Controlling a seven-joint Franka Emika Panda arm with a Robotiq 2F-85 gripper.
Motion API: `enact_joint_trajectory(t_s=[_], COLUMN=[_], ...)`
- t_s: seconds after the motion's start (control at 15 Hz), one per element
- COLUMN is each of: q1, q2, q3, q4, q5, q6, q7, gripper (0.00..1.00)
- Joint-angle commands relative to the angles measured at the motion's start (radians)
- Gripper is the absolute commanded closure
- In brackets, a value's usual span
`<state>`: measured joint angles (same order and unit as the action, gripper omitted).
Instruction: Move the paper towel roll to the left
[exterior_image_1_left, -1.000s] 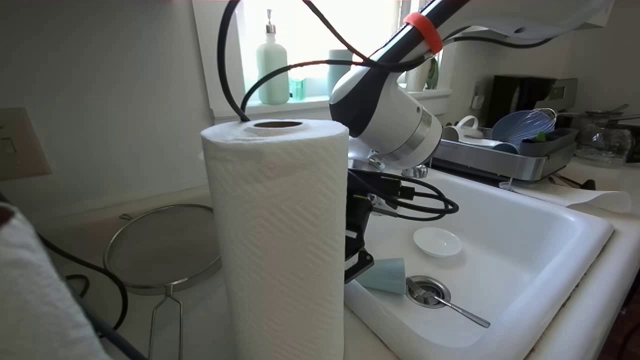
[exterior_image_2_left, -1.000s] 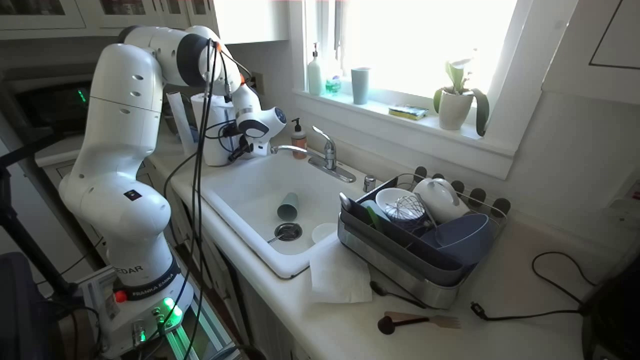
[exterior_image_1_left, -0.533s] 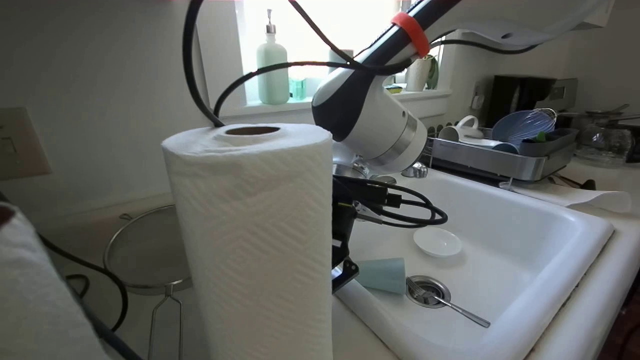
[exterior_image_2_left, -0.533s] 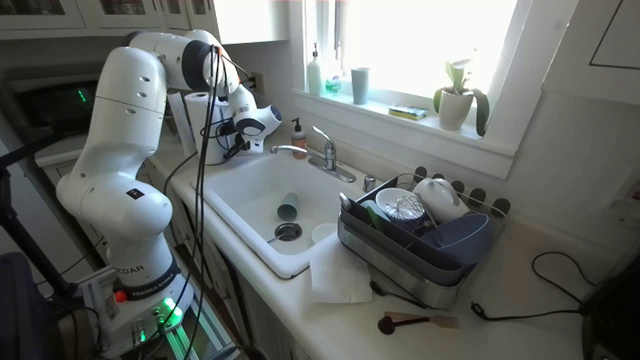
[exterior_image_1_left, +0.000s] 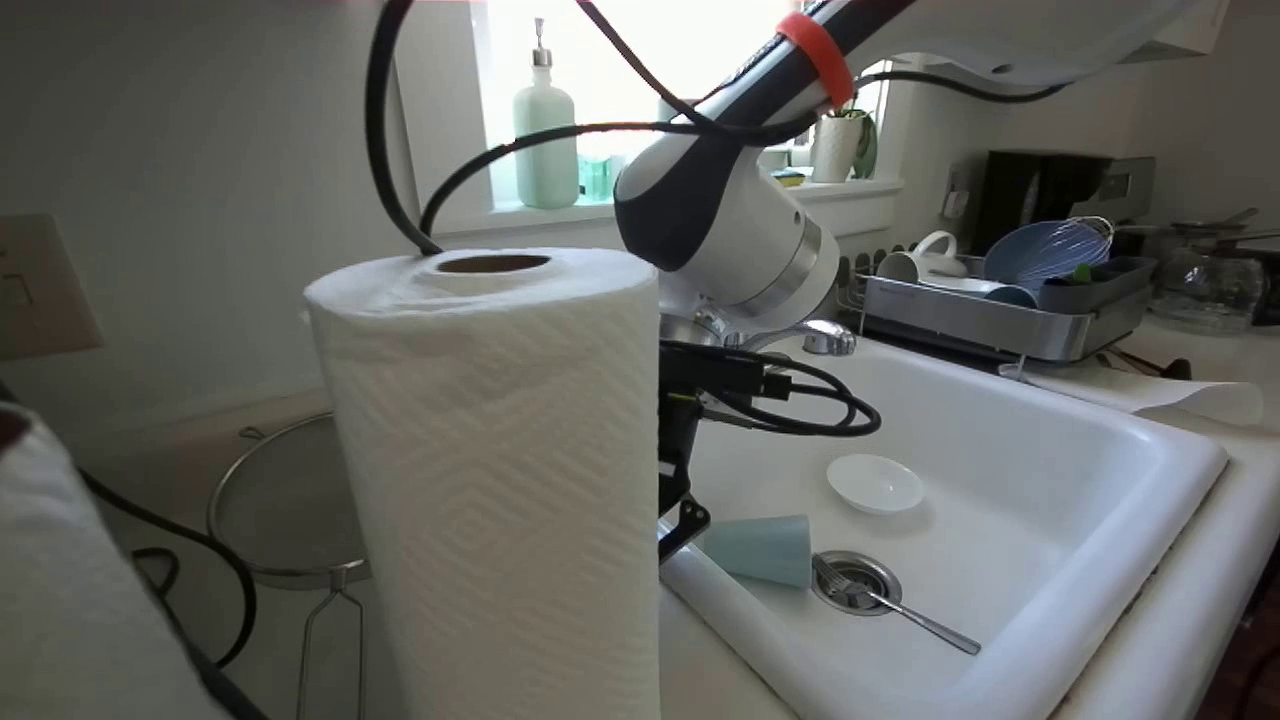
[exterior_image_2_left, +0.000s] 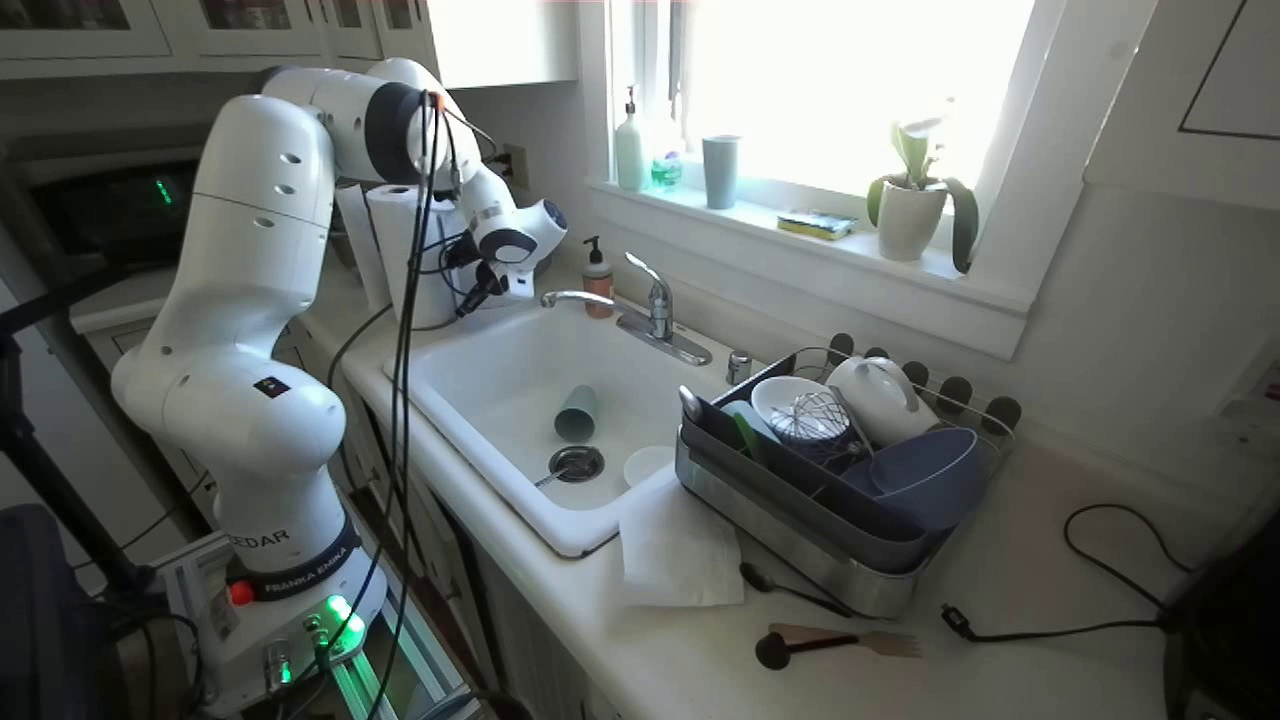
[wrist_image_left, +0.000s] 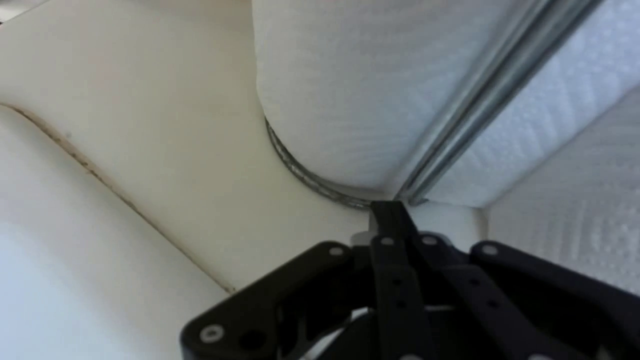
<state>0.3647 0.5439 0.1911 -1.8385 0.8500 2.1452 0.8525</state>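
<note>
I see one white-and-black jointed robot arm (exterior_image_2_left: 255, 265) reaching past one broad white sink (exterior_image_1_left: 1020, 490). One tall, thick, white embossed paper towel roll (exterior_image_1_left: 490, 480) stands upright on the cream countertop (wrist_image_left: 200, 175), a strip of counter separating it from the sink's rim. Its top shows a dark hollow core; raised diamond patterning covers its side; a thin grey metal ring (wrist_image_left: 320, 185) edges its foot, one grey metal rod (wrist_image_left: 487, 102) alongside. A second white paper roll (exterior_image_1_left: 70, 600) is partly in view; one round steel strainer (exterior_image_1_left: 285, 500) is partly hidden behind the first. One black two-fingered gripper (wrist_image_left: 397, 217) is near the roll's foot, jaws together; whether they touch the rod I can't tell. The sink holds one pale-blue cup (exterior_image_1_left: 765, 550), one small white dish (exterior_image_1_left: 875, 484), one steel fork (exterior_image_1_left: 930, 624).
</note>
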Motion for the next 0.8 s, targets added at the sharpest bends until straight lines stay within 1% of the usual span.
enact_joint_trajectory(t_s=[0.0, 0.2, 0.33, 0.4, 0.47, 0.53, 0.67, 0.73], q1=[-0.01, -0.017, -0.012, -0.012, -0.017, -0.021, -0.024, -0.024], q2=[-0.095, -0.167, -0.222, -0.247, -0.276, -0.299, -0.358, -0.389], q3=[-0.017, -0.021, -0.04, -0.049, -0.049, -0.047, -0.04, -0.038], q4=[-0.03, -0.047, -0.062, -0.062, -0.067, -0.06, -0.05, -0.04], q5=[-0.053, -0.095, -0.195, -0.276, -0.331, -0.391, -0.502, -0.558], q6=[-0.022, -0.053, -0.122, -0.18, -0.227, -0.281, -0.394, -0.451], q7=[0.053, 0.101, 0.189, 0.226, 0.258, 0.281, 0.333, 0.361], gripper=[1.0, 1.0, 1.0, 0.74, 0.73, 0.68, 0.54, 0.46])
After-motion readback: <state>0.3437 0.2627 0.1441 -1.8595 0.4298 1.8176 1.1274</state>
